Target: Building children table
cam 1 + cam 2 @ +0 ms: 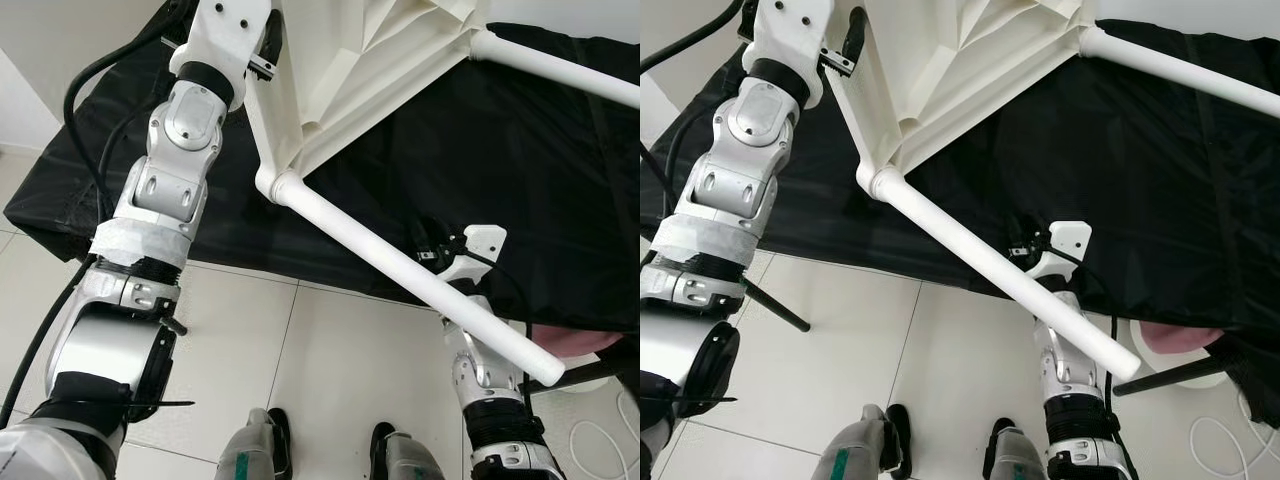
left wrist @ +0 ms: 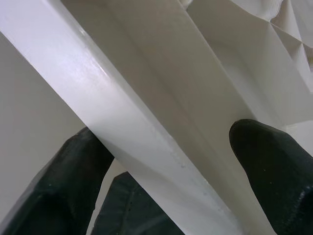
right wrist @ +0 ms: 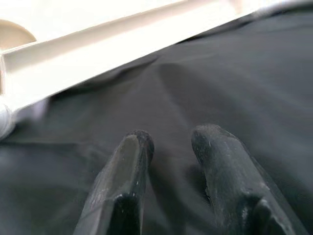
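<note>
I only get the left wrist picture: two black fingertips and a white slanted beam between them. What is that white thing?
Observer: It is the rim of a white children's table, lying on its side on a black cloth over a surface.
Operator: Does it have legs on yet?
Observer: Two white legs are fitted; one leg sticks out from the near corner toward the robot.
Operator: Is the other arm helping?
Observer: The right gripper is empty, fingers apart, above the black cloth under that leg.
Operator: And mine?
Observer: The left gripper straddles the table's edge, raised high on the robot's left.
</note>
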You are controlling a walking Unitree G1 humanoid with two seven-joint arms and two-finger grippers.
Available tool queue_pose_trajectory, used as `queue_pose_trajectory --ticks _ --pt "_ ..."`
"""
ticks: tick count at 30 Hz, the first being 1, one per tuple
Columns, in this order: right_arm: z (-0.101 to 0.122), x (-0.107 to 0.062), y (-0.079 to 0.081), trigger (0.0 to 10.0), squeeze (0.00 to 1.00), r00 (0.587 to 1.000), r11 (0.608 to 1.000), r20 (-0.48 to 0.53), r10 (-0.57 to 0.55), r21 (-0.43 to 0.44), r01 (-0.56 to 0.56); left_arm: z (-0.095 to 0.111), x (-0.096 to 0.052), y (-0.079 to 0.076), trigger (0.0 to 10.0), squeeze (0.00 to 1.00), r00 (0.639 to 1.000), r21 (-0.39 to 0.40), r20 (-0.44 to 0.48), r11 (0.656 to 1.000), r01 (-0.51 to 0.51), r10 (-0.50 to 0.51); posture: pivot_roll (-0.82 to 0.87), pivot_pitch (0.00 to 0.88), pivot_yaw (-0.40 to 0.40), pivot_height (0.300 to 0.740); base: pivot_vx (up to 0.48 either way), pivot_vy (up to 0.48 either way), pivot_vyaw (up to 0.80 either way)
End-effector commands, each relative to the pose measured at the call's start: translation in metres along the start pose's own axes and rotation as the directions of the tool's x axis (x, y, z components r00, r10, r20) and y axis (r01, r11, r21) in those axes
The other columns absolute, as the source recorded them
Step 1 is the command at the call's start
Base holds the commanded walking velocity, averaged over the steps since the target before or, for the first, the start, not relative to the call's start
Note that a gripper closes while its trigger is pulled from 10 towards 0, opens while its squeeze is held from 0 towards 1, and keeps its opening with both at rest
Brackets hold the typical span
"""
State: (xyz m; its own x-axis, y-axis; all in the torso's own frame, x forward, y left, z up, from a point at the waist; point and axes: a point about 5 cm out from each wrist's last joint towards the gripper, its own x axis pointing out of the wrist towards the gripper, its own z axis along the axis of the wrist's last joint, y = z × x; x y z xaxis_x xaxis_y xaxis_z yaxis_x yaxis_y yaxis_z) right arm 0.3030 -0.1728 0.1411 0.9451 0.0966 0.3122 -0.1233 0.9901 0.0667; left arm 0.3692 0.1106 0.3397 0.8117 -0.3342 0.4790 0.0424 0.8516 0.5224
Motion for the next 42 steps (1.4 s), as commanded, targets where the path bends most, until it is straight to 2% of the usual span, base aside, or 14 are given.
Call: queue_pose_trajectory --ticks 1,3,4,11,12,14,15,18,24,28,31,33,35,42 --pt "-0.009 -0.019 -0.006 10.0 0.0 0.997 0.994 -0.021 -0.07 -0.082 0.068 -0.001 -0.003 -0.003 10.0 0.0 0.999 0.021 0.009 0.999 0.032 -0.032 -0.04 0.212 0.107 0.74 0.0 0.0 0.0" --pt "-0.006 -0.024 -0.005 10.0 0.0 0.998 0.991 0.006 -0.062 -0.119 0.063 -0.001 -0.004 -0.003 10.0 0.01 0.999 0.027 0.01 0.999 0.033 -0.033 -0.04 0.216 0.11 0.74 0.0 0.0 0.0" --pt "-0.002 -0.034 -0.004 10.0 0.0 0.996 0.981 0.035 -0.08 -0.173 0.085 -0.002 -0.005 -0.002 10.0 1.0 1.0 0.014 0.008 0.999 0.03 -0.03 -0.04 0.22 0.116 0.74 0.0 0.0 0.0" --pt "0.004 -0.044 -0.01 10.0 0.0 0.986 0.954 0.065 -0.153 -0.25 0.164 0.0 -0.008 -0.006 10.0 1.0 0.997 0.017 0.029 0.997 0.071 -0.071 -0.05 0.231 0.131 0.74 0.0 0.0 0.0" --pt "0.005 -0.046 -0.013 10.0 0.0 0.981 0.942 0.071 -0.181 -0.273 0.193 0.001 -0.01 -0.009 10.0 0.16 0.994 0.026 0.037 0.995 0.098 -0.099 -0.05 0.234 0.134 0.74 0.0 0.0 0.0" --pt "0.005 -0.047 -0.014 10.0 0.0 0.98 0.941 0.071 -0.186 -0.275 0.199 0.002 -0.011 -0.01 10.0 0.16 0.993 0.028 0.04 0.994 0.108 -0.109 -0.05 0.234 0.134 0.74 0.0 0.0 0.0" --pt "0.005 -0.05 -0.016 10.0 0.0 0.974 0.931 0.078 -0.212 -0.286 0.226 0.003 -0.013 -0.011 10.0 0.0 0.99 0.021 0.051 0.991 0.132 -0.133 -0.05 0.236 0.139 0.74 0.0 0.0 0.0" --pt "0.005 -0.051 -0.017 10.0 0.0 0.971 0.927 0.082 -0.223 -0.291 0.237 0.004 -0.014 -0.011 10.0 0.0 0.989 0.018 0.055 0.99 0.14 -0.14 -0.05 0.236 0.139 0.74 0.0 0.0 0.0" --pt "0.002 -0.06 -0.02 10.0 0.0 0.965 0.901 0.064 -0.256 -0.347 0.262 0.013 -0.025 -0.012 10.0 0.0 0.96 -0.032 0.119 0.965 0.26 -0.255 -0.04 0.24 0.14 0.74 0.0 0.0 0.0" --pt "-0.001 -0.065 -0.022 10.0 0.0 0.96 0.889 0.045 -0.278 -0.367 0.275 0.017 -0.039 0.0 10.0 0.0 0.939 -0.164 0.149 0.929 0.333 -0.31 -0.04 0.245 0.138 0.74 0.0 0.0 0.0" --pt "-0.002 -0.065 -0.022 10.0 0.0 0.96 0.889 0.043 -0.276 -0.369 0.271 0.017 -0.043 0.002 10.0 0.0 0.931 -0.19 0.151 0.915 0.356 -0.331 -0.04 0.245 0.138 0.74 0.0 0.0 0.0" --pt "-0.003 -0.064 -0.021 10.0 0.0 0.961 0.889 0.039 -0.274 -0.372 0.268 0.02 -0.053 0.008 10.0 0.0 0.916 -0.233 0.161 0.888 0.396 -0.366 -0.04 0.248 0.133 0.74 0.0 0.0 0.0" --pt "-0.003 -0.064 -0.021 10.0 0.0 0.961 0.889 0.039 -0.274 -0.372 0.268 0.02 -0.053 0.008 10.0 0.0 0.916 -0.233 0.161 0.888 0.396 -0.366 -0.04 0.248 0.133 0.74 0.0 0.0 0.0" --pt "-0.005 -0.06 -0.021 10.0 0.0 0.965 0.888 0.032 -0.259 -0.386 0.251 0.015 -0.084 0.025 10.0 0.0 0.868 -0.355 0.093 0.798 0.487 -0.488 -0.03 0.251 0.128 0.74 0.0 0.0 0.0"
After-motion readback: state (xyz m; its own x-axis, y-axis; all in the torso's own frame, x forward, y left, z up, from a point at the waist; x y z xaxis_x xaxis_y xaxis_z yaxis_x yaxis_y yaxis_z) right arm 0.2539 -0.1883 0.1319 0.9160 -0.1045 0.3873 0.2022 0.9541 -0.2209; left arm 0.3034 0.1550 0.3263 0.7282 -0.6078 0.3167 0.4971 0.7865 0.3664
